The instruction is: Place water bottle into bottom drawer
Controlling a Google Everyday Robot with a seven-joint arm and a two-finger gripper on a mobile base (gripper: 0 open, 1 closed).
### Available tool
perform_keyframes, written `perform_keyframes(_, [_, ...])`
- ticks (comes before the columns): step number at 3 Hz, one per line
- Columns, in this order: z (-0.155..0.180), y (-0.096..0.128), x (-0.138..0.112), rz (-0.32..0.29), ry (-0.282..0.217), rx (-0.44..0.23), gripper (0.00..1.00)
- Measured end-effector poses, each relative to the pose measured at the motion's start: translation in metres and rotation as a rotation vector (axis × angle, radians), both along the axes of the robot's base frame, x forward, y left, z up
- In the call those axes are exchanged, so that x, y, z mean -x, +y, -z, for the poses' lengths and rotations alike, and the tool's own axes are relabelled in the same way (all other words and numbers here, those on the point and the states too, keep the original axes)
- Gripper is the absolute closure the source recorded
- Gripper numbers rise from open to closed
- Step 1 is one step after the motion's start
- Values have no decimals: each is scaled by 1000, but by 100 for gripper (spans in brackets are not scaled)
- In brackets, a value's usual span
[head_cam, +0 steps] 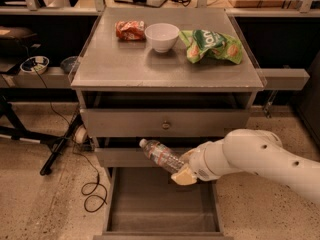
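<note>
We see the water bottle [161, 156] tilted in the air with its cap toward ten o'clock. Its base is clamped in the gripper [183, 173], whose jaws grip it from four o'clock. The bottle hangs above the back edge of the bottom drawer [150, 206], which is pulled out at six o'clock and shows its plain grey floor. At twelve o'clock, on the cabinet top [125, 69], sit a red snack packet [130, 30], a white bowl [161, 36] and a green chip bag [212, 45].
</note>
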State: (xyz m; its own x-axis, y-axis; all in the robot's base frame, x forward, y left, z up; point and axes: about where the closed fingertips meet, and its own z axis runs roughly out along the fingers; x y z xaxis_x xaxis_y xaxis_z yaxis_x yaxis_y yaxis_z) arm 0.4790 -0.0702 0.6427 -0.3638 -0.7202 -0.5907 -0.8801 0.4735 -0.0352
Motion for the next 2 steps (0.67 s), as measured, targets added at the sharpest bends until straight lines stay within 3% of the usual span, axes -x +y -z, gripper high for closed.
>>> perform_keyframes(2, [29, 1, 4, -4, -2, -52, 100])
